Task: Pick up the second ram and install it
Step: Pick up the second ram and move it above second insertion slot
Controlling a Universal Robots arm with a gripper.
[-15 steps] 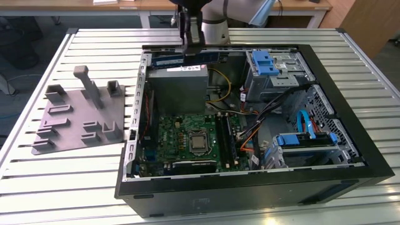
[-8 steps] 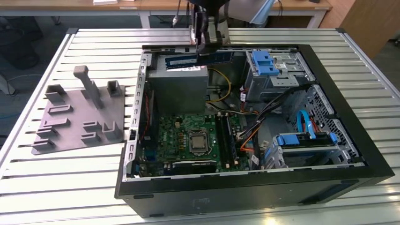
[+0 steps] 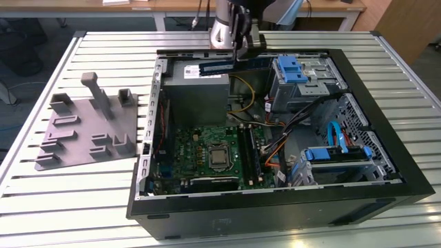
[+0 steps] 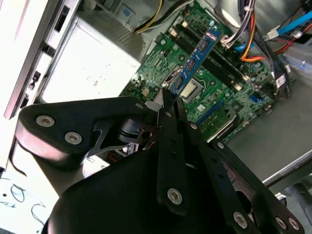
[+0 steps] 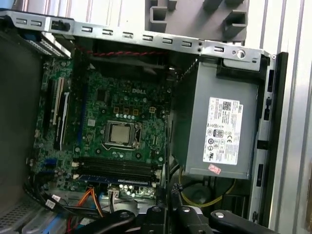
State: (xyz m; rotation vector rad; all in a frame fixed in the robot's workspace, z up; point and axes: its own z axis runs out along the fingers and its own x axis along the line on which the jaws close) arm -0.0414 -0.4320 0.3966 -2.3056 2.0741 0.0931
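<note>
Since the gripper (image 3: 241,50) is clamped near the middle of the second ram (image 3: 210,68), the stick juts out above the PSU (image 3: 196,93), prob. keeping its length free for the mobo slots (image 3: 249,150).

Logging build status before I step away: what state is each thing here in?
second ram: held in the air by its middle, not in a slot.
gripper: shut on the second ram.
computer case: lying flat, side open.
processor: seated, uncovered.
black memory slots: look unfilled.
</note>
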